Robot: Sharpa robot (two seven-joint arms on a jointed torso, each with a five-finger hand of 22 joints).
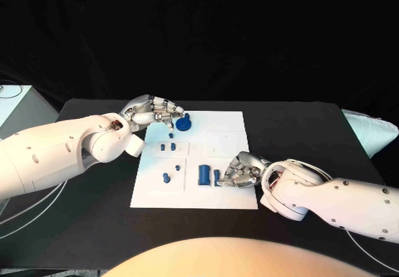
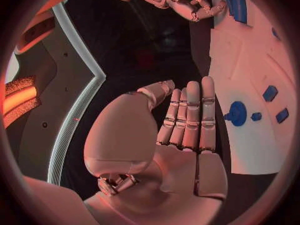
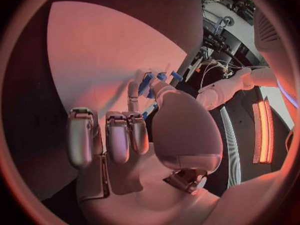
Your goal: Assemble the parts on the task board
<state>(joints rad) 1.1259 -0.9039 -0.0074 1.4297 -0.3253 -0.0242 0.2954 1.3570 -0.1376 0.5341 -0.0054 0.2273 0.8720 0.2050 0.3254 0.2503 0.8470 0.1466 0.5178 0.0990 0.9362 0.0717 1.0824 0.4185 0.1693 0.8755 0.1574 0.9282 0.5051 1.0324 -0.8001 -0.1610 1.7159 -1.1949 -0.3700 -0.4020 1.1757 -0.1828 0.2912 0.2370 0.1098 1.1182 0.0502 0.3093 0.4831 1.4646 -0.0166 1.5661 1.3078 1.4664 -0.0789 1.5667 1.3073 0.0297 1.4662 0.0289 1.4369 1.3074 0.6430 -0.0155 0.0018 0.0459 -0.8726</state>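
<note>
- Parts lie on the white task board [image 1: 224, 124] in the middle of the black tabletop [image 1: 308, 130], and your two hands are at opposite ends of it.
- Your left hand [image 1: 154, 111] is at the far left corner of the board. Its fingers [image 2: 189, 116] are straight and side by side, and you can see nothing held in them.
- Just beside those fingertips stands a round blue part [image 1: 184, 122] with a small knob on top. It sits toward the board's middle from the hand, very close, but you cannot tell if it is touched.
- Your right hand [image 1: 239, 170] is on the near right side of the board, with its fingers curled in.
- Right next to it are two tall blue parts: a bigger block [image 1: 203, 173] and a thin bar [image 1: 217, 177]. Both run long-ways from near to far on the board.
- The thin bar is the one closest to the right hand. The right wrist view shows blue right at the fingertips [image 3: 152, 89], but you cannot tell if the hand pinches it or only touches it.
- More small blue pieces [image 1: 169, 147] lie in the middle left of the board, well apart from both hands.
- So the next move likely depends on this: the tall bars are on the right hand's side, and the round part is on the left hand's side. Use the nearer hand for each one.
- Watch the thin bar. It may tip if you push it from the side.
</note>
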